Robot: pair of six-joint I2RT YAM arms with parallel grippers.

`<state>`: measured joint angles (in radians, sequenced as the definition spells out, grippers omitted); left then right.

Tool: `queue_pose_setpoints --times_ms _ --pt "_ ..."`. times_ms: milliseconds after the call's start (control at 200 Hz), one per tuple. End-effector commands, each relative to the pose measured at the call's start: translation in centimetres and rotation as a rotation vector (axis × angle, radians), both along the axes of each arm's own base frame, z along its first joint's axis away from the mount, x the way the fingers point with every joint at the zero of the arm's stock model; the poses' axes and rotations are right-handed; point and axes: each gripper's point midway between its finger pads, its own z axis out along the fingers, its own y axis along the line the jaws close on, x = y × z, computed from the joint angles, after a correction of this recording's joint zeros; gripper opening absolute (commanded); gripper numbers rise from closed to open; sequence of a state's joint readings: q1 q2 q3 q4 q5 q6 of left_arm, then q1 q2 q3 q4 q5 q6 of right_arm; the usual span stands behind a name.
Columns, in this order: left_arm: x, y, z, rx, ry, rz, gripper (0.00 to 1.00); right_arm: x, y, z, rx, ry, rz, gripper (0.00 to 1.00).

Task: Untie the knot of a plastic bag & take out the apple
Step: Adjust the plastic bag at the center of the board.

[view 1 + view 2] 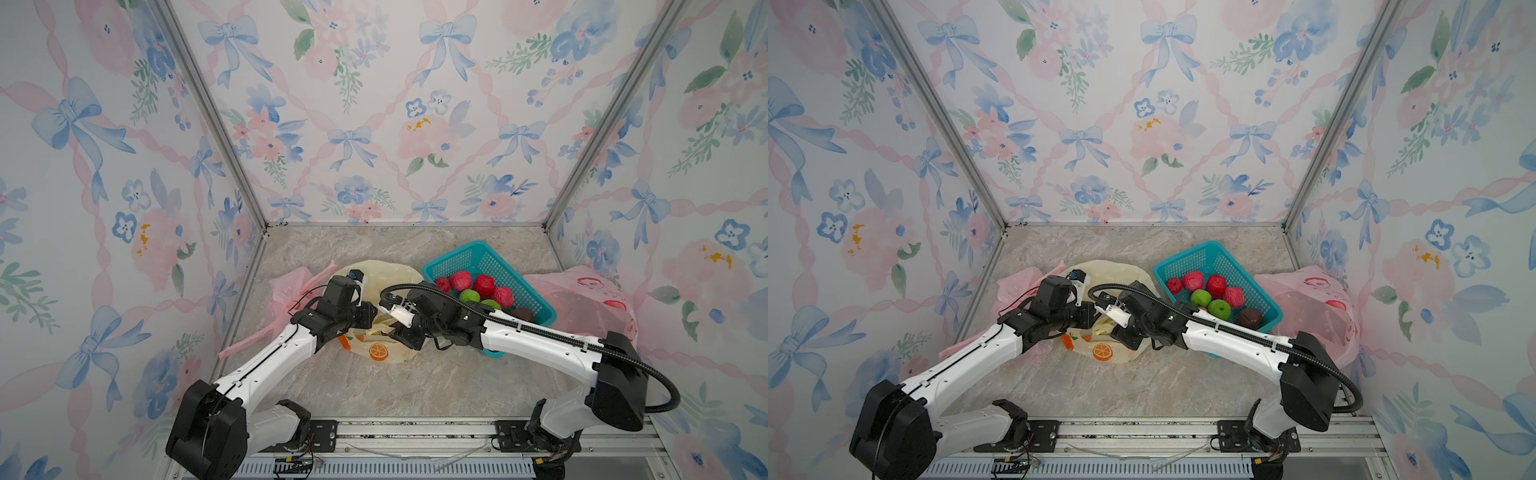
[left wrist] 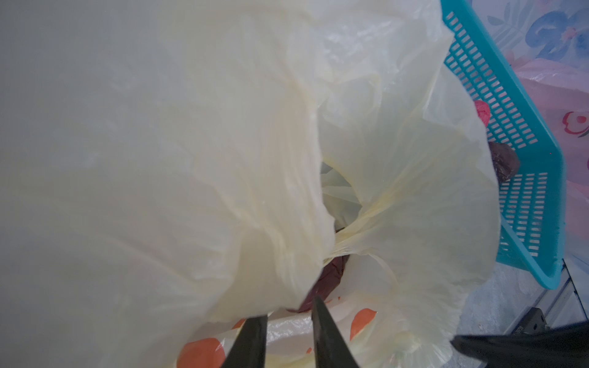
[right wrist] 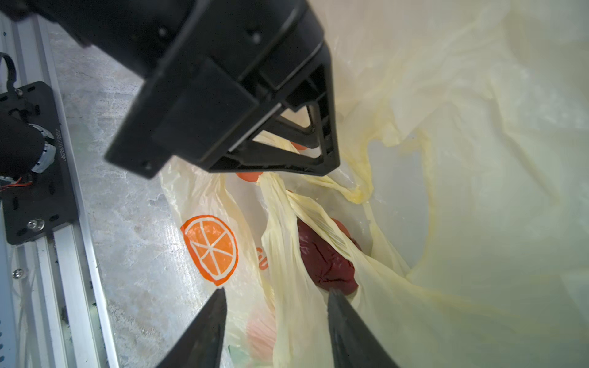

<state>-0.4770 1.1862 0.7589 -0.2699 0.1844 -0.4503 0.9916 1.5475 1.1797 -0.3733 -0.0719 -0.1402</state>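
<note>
The yellow plastic bag lies in the middle of the marble-look surface, between the two arms. Its long side runs from the back wall toward the front rail. It is thin, soft and crinkly, and you can see a little way through it. An orange slice picture is printed on the end nearest the rail. The apple is inside the bag. It shows as a dark red, bumpy lump through a gap in the folds. Plastic covers part of it and no stem shows, so I cannot tell which way it points. A twisted strip of the bag, like a thin rope, crosses over the apple and runs tight up into the left claw. That claw is pinched almost closed on the plastic. In the left wrist view a big blurry sheet of bag fills most of the picture. The right claw is spread wide and holds nothing, with one black tip just beside the apple. A teal basket with a grid of holes sits beside the bag and holds red and green fruit.
</note>
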Motion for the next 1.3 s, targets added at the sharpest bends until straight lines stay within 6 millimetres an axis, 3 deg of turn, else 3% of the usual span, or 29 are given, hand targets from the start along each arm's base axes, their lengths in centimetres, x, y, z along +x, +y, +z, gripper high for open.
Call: queue_pose_setpoints --times_ms 0,220,250,270,365,730,775,885,1295 --pt "-0.2 0.1 0.1 -0.019 -0.002 -0.003 0.27 0.0 1.3 0.6 0.012 -0.013 0.041 0.53" --pt "-0.1 0.0 0.1 -0.025 -0.002 -0.008 0.27 0.5 2.1 -0.7 -0.029 0.015 0.045 0.5" --pt "-0.1 0.0 0.0 -0.024 0.0 -0.008 0.27 0.6 2.3 -2.0 -0.055 0.032 0.045 0.49" --pt "-0.6 0.3 -1.2 -0.01 0.026 -0.009 0.27 0.6 2.4 -2.2 -0.06 0.035 0.046 0.49" --pt "-0.7 0.4 -1.4 -0.007 0.029 -0.007 0.27 0.7 2.7 -3.0 -0.079 0.053 0.048 0.48" --pt "-0.6 0.7 -1.6 -0.006 0.033 -0.001 0.29 0.5 2.2 -5.3 -0.153 0.114 0.039 0.34" --pt "-0.6 0.7 -1.6 -0.006 0.032 -0.001 0.29 0.2 2.1 -5.5 -0.164 0.127 0.046 0.36" --pt "-0.5 1.0 -1.7 -0.005 0.031 0.008 0.29 -0.2 1.8 -5.7 -0.174 0.145 0.05 0.52" --pt "-0.8 1.8 -2.4 -0.037 0.065 0.052 0.31 0.4 2.2 -3.4 0.02 0.075 -0.014 0.63"
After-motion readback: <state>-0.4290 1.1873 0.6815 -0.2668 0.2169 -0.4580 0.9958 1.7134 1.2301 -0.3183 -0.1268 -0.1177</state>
